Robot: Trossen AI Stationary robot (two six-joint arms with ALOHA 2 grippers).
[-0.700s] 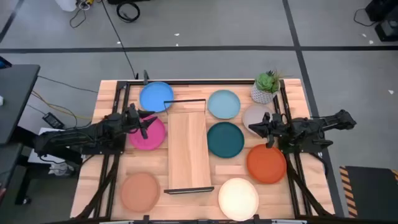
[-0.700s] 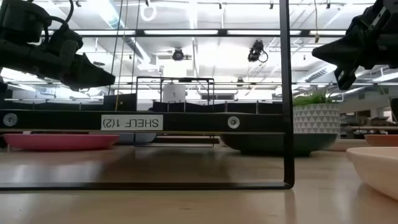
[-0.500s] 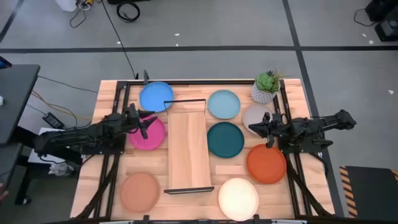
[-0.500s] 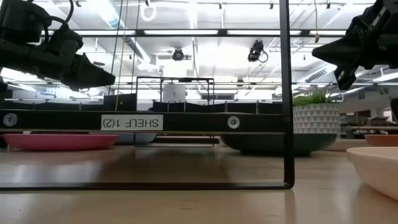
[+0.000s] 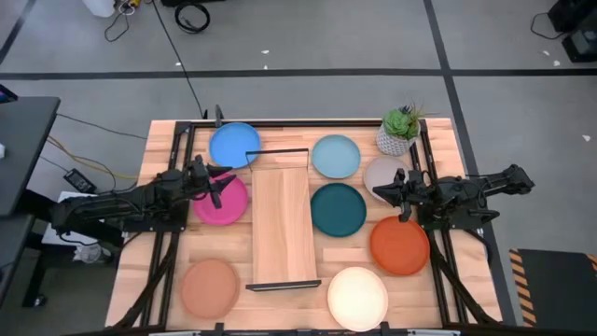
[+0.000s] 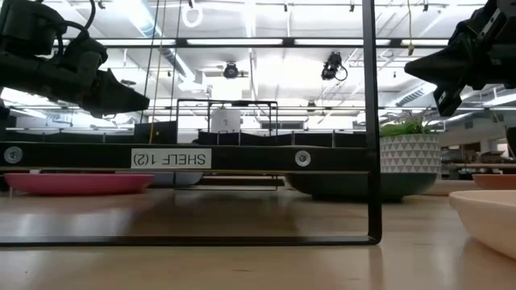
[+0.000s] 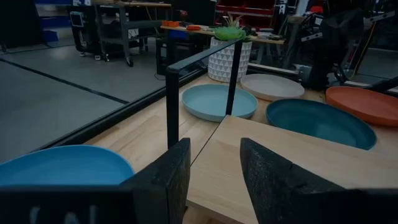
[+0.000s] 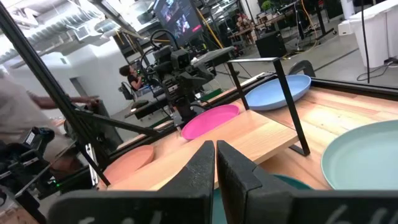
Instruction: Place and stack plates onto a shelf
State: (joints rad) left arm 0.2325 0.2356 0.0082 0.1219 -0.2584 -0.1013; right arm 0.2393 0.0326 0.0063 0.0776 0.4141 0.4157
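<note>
Eight plates lie flat on the tabletop around the shelf [image 5: 282, 224], a light-wood plank with black wire end frames. Bright blue [image 5: 235, 146], magenta [image 5: 222, 203] and terracotta [image 5: 209, 287] lie on its left. Light blue [image 5: 336, 156], grey-beige [image 5: 382, 172], teal [image 5: 338, 208], orange [image 5: 399, 245] and cream [image 5: 357, 299] lie on its right. My left gripper [image 5: 227, 181] hovers open over the magenta plate's far edge. My right gripper [image 5: 379, 191] hovers shut above the grey-beige plate, near the teal one. Both point toward the shelf.
A small white plant pot [image 5: 398, 131] stands at the table's far right corner, next to the grey-beige plate. Black frame rails run along the table's left and right sides. In the low view the shelf's near wire frame [image 6: 371, 121] stands close in front.
</note>
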